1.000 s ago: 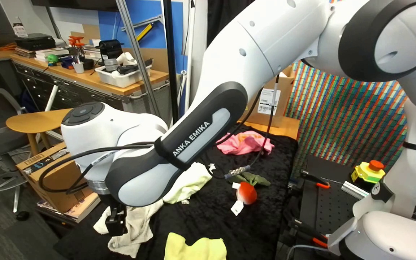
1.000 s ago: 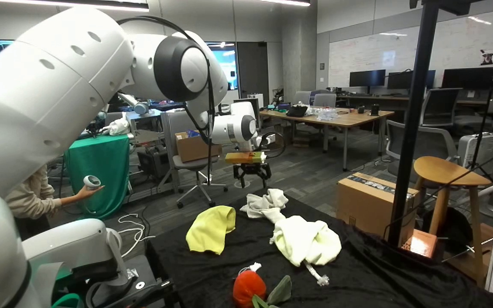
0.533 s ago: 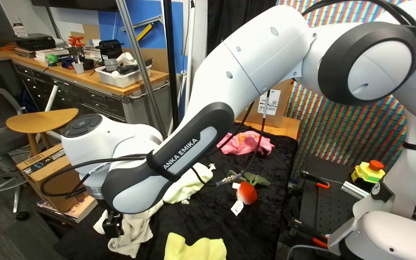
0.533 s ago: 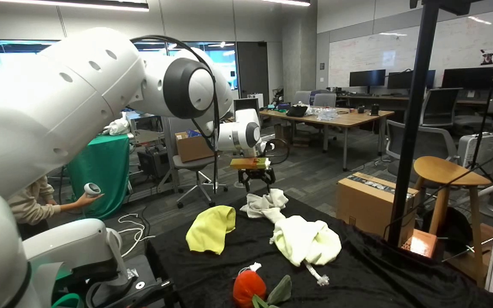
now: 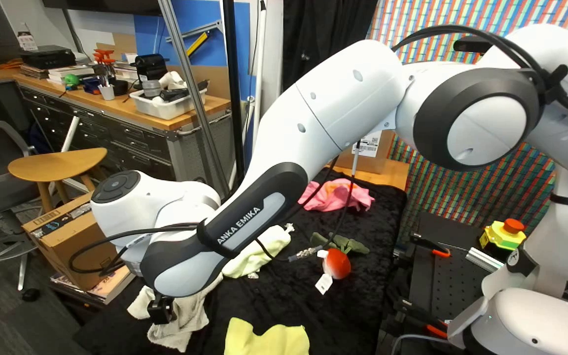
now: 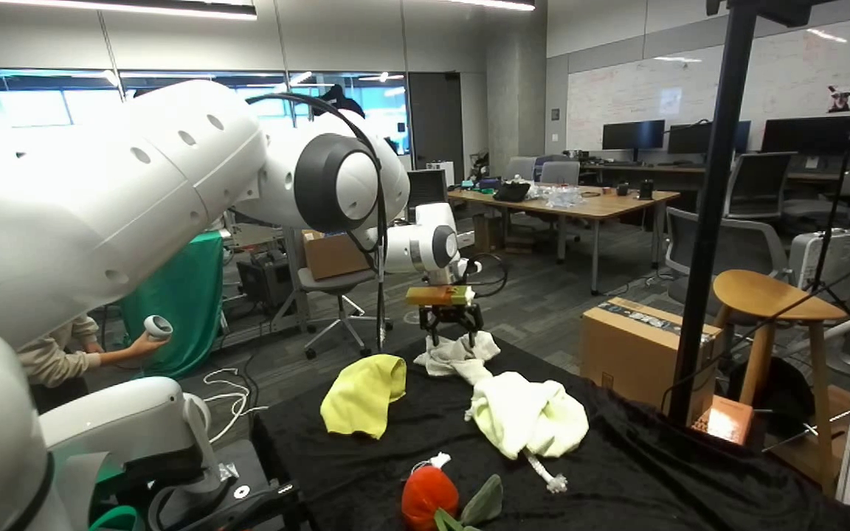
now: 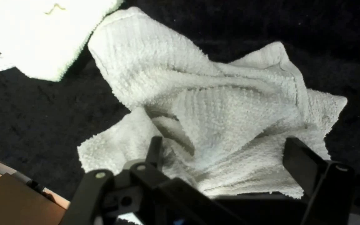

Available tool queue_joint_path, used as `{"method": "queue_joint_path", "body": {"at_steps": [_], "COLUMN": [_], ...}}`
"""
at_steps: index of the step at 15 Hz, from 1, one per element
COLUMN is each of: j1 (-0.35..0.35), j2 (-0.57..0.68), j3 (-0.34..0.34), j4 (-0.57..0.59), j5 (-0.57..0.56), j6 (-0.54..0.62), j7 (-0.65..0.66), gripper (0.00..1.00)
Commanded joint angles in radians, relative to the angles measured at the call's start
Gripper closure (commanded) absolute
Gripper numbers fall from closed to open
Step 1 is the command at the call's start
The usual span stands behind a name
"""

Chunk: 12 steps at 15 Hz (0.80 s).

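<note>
In the wrist view my gripper (image 7: 224, 142) stands open, its fingers wide apart over a crumpled off-white towel (image 7: 230, 112). Nothing is gripped; whether the fingertips touch the towel's folds I cannot tell. In an exterior view the gripper (image 6: 454, 341) points straight down at the same towel (image 6: 442, 360) near the table's far end. A pale yellow-white cloth (image 6: 532, 417) lies beside it, with a white rope end sticking out. Close by is a bright yellow cloth (image 6: 366, 398). A red stuffed toy (image 5: 338, 264) with green leaves and a pink cloth (image 5: 336, 195) lie farther off.
Black velvet fabric (image 5: 284, 301) covers the table. A cardboard box (image 6: 635, 354) stands on the floor side, near a black upright post (image 6: 713, 206) and a wooden stool (image 6: 772, 295). A cable (image 5: 348, 197) hangs from the arm. A person's hand holds a controller (image 6: 158, 328).
The arm has come down, bringing the gripper lower onto the off-white towel and slightly to the right in an exterior view. The jaws have stayed open. Cloths and toy have not moved.
</note>
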Motion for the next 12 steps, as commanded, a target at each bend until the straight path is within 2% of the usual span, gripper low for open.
{"method": "queue_joint_path", "body": {"at_steps": [1, 5, 9, 12], "j1": [0.013, 0.012, 0.013, 0.015], "j2": [0.040, 0.043, 0.050, 0.055], "j3": [-0.015, -0.017, -0.016, -0.017], "j4": [0.098, 0.125, 0.141, 0.149], "j5": [0.022, 0.019, 0.019, 0.016], "j6": [-0.067, -0.108, -0.140, -0.161], "j7": [-0.032, -0.044, -0.055, -0.063], "gripper": [0.29, 0.63, 0.92, 0.98]}}
